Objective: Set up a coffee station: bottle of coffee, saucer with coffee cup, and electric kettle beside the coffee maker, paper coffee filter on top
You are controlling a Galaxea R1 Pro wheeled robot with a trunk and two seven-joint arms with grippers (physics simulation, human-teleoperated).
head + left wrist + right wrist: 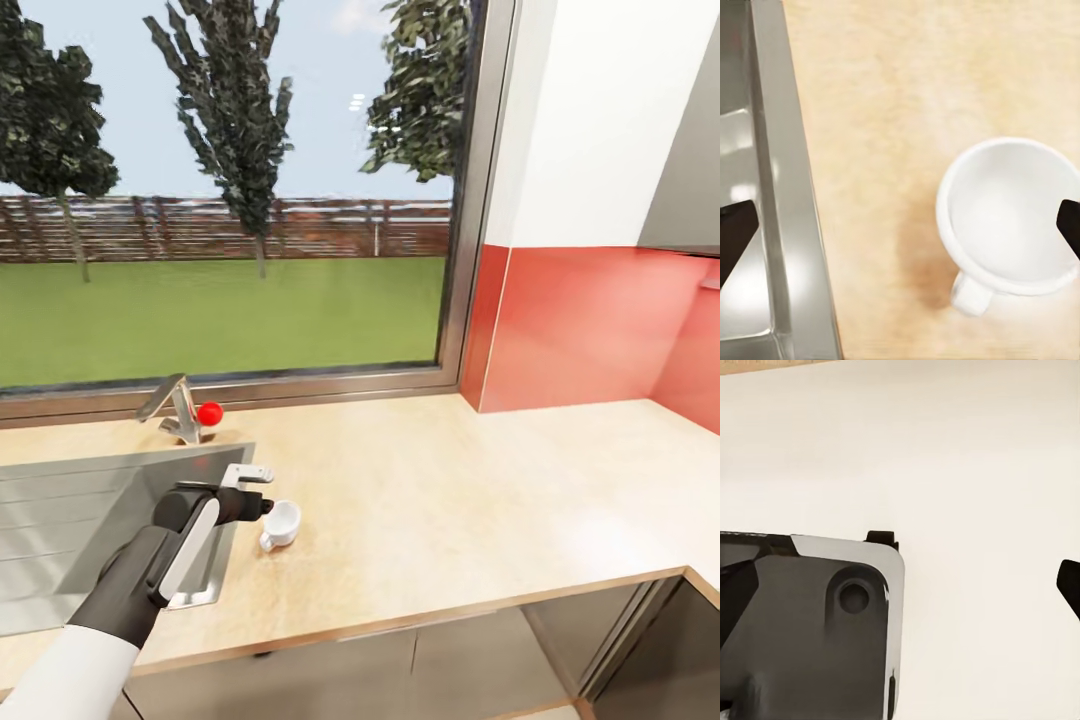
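A: So, the cup (281, 522) is standing upright on the counter (450, 500), handle turned toward the front edge, just beside the corner of the sink (60, 520). From the left wrist camera its open mouth (1012, 217) is seen from straight above, empty, with the handle stub on the near side of the rim.

B: And the left gripper (268, 506)?

A: Hanging right over it, fingers spread wide. One fingertip (1071, 225) sits over the far side of the cup's rim, while the other (735, 236) is out over the steel edge of the sink. So the cup lies well off-centre between the jaws, crowded against one finger.

B: Then closing now would be a poor idea, I'd say.

A: My judgement too. Better to shift the hand sideways, away from the sink, until the rim sits midway between the jaws. Then descend so one finger goes inside the cup and one outside, or both straddle the body, keeping clear of the handle. Closing as it stands would likely nudge or tip the cup.

B: The right gripper (900, 592)?

A: Its two dark fingertips stand far apart with nothing between them, looking at a pale surface and a dark grey part of the robot. The tap (175, 405) with its red knob (209, 413) is behind the sink, out of the way. No plate is in sight here, so the cup must be carried elsewhere.
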